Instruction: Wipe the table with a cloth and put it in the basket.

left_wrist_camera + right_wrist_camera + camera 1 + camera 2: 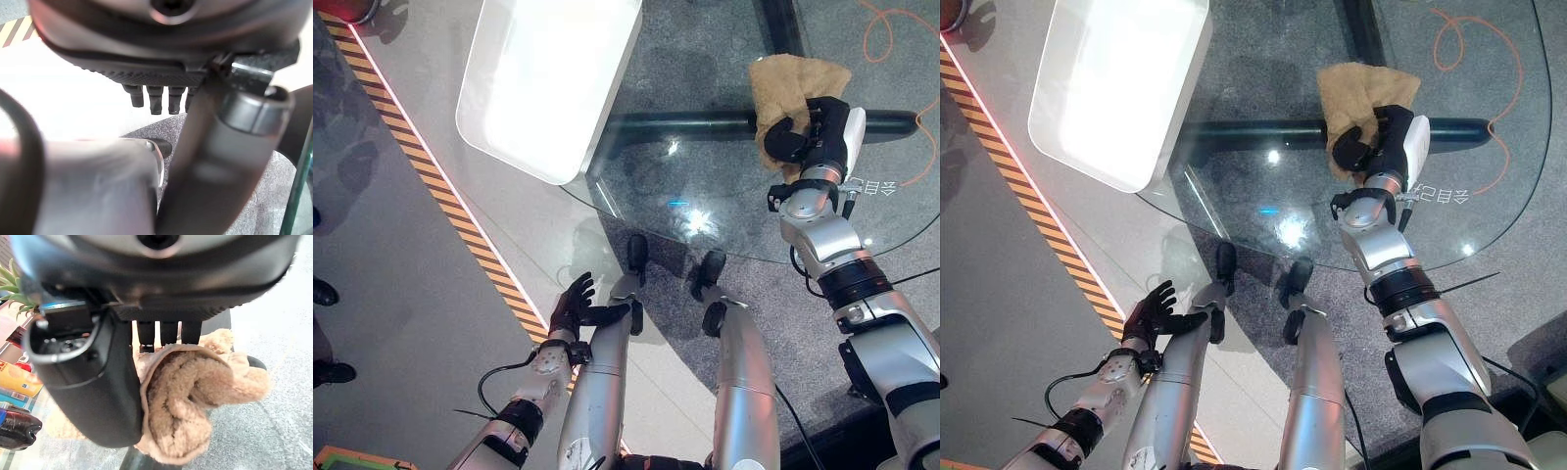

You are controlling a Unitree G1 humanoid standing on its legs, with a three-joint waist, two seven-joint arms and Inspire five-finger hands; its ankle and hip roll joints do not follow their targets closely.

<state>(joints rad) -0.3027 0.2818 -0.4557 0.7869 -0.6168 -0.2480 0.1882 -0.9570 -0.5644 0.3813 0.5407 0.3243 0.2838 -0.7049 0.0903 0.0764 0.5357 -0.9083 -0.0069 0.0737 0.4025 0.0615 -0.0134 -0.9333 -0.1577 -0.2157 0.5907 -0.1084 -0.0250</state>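
Tan cloth bunched on the glass table — right hand clamped on it; left hand hangs slack-fingered.

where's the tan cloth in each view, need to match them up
Left eye view: the tan cloth lies upper right on the glass table, under the right hand.
Right eye view: cloth above centre, same hand on it.
Left wrist view: I can't make it out here.
Right wrist view: cloth bunched at centre, against the hand.
Shared landmark: the white basket, upper left in both eye views.
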